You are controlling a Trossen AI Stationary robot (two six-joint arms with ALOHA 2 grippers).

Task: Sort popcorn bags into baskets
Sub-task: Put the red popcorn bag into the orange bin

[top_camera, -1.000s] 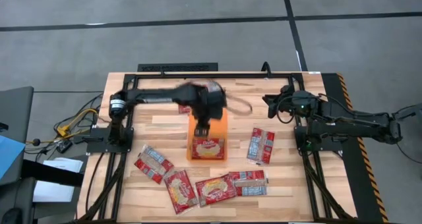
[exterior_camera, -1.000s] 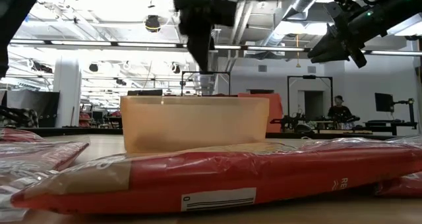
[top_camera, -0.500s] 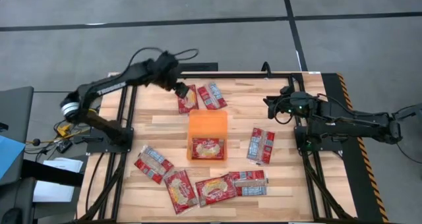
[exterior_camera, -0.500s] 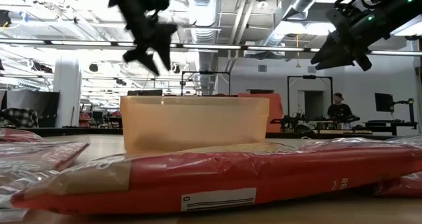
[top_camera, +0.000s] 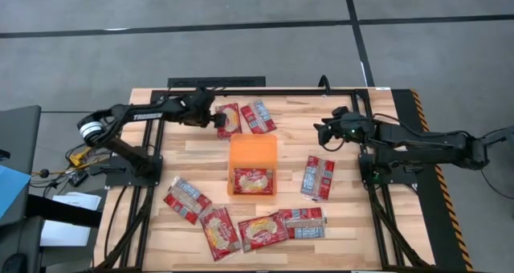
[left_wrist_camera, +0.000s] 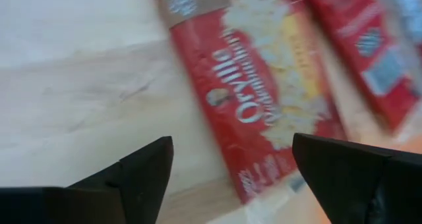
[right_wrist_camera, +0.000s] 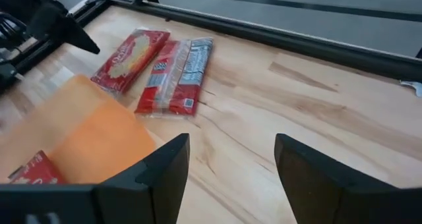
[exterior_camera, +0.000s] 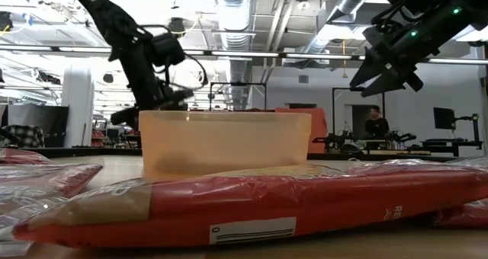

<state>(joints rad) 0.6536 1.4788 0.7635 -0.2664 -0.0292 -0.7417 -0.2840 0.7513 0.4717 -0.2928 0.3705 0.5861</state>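
A: How is a popcorn bag expected to handle?

B: It is judged light, flat and limp, with a slick film that may slide on the table. A hold across a short end or a long edge is advised, since the flat face lying on the wood offers little to pinch.

A: Where is the nearest one to the left hand?

B: The face-up popcorn bag lies just ahead of the left hand's fingers, which are spread wide apart and empty. A second bag lies just beyond it, the two nearly touching.

A: And the basket?

B: It is seen beside and a little past those two bags from the left hand, with one bag already inside. Five more bags are scattered well beyond the basket.

A: How is the left arm posed?

B: It is stretched low along the table's far edge, the hand pointed at the bag and not touching it.

A: The right hand?

B: It is held above the table, fingers apart, nothing gripped, the two bags well ahead of it.
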